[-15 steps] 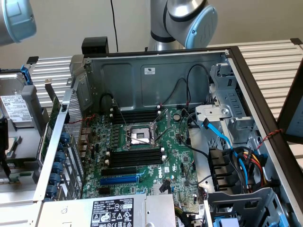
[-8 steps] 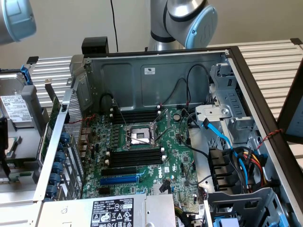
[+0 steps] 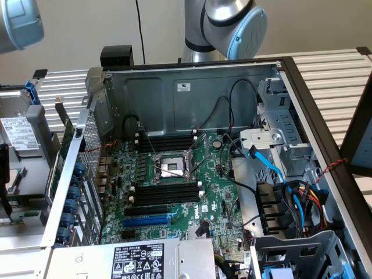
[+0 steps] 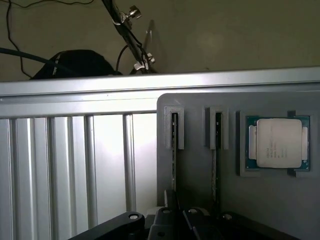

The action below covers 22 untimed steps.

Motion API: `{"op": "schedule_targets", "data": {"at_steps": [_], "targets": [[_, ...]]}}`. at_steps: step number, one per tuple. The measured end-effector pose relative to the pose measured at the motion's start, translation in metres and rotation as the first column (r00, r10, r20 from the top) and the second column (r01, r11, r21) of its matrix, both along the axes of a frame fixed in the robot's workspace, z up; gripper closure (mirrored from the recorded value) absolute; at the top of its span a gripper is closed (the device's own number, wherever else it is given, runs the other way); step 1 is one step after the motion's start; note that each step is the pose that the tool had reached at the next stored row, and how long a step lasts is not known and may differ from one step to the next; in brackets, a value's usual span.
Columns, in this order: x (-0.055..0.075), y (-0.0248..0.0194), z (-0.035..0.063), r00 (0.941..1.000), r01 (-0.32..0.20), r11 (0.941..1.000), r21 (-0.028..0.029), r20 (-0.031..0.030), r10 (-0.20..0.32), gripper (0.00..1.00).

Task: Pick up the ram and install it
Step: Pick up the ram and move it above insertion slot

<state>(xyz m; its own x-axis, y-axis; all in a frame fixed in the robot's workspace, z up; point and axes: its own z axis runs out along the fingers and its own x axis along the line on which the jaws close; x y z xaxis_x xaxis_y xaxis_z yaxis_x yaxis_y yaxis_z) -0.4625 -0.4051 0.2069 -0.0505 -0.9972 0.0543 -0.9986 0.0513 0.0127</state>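
Two ram sticks stand on edge in the slots of a grey holder tray [image 4: 200,200]. One ram stick [image 4: 174,150] is in the slot nearer the ribbed metal surface, and the other [image 4: 217,165] is in the slot beside it. My gripper [image 4: 172,216] shows as black parts hanging right over the near end of the first stick. In the exterior view the open computer case [image 3: 192,87] lies with its motherboard [image 3: 174,174] exposed. Long black empty memory slots [image 3: 165,192] flank the processor socket [image 3: 170,167].
A processor chip [image 4: 278,143] sits in a recess of the tray beside the ram slots. Ribbed aluminium table surface [image 4: 65,165] borders the tray. In the case are a blue slot [image 3: 145,221], blue and black cables [image 3: 273,168] and drive cages [image 3: 290,145]. The arm's joints [image 3: 232,23] stand behind the case.
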Motion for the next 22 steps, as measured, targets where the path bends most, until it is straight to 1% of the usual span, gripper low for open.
{"op": "schedule_targets", "data": {"at_steps": [12,22], "targets": [[0.0000,0.0000,0.0034,1.0000,0.000,1.0000,-0.0014,0.0000,0.000,0.88],[0.0000,0.0000,0.0096,1.0000,0.000,1.0000,-0.0051,0.0000,0.000,0.88]]}}
